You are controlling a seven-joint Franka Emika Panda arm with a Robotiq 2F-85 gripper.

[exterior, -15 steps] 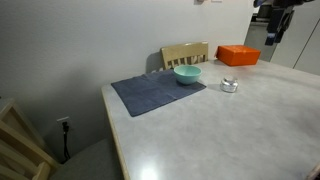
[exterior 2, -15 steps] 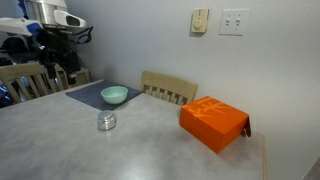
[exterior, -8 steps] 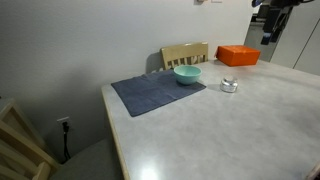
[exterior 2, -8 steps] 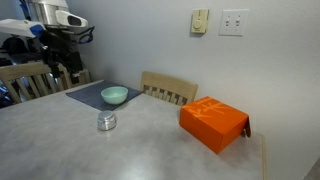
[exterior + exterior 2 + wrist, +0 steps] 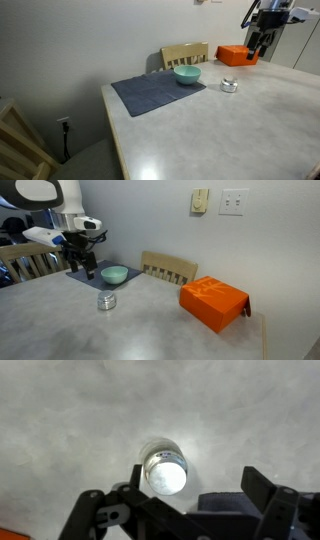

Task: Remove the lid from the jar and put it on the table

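The gripper (image 5: pixel 258 46) hung high over the table (image 5: pixel 200 135), its jaws spread wide and holding nothing; in the wrist view both fingers (image 5: pixel 262 498) framed the jar. The jar (image 5: pixel 229 85) stood upright on the pale top, well below the gripper, just off the corner of the blue-grey cloth mat (image 5: pixel 152 93) and near the teal bowl (image 5: pixel 187 74) that sat on the mat. From the wrist camera the lid (image 5: pixel 165 474) showed as a bright round disc facing straight up, lying roughly between the two fingers and a little ahead of them, so the jar's axis ran vertical and the coming move looked like a plain descent with a slight forward correction. In both exterior views the lid and glass blurred together, so whether the cap was screwed down or merely resting could not be told. The table around the jar (image 5: pixel 106 301) was smooth and bare, with the orange box (image 5: pixel 213 302) well apart toward the far edge. A wooden chair (image 5: pixel 168 268) stood against the plain wall, under two wall fittings.
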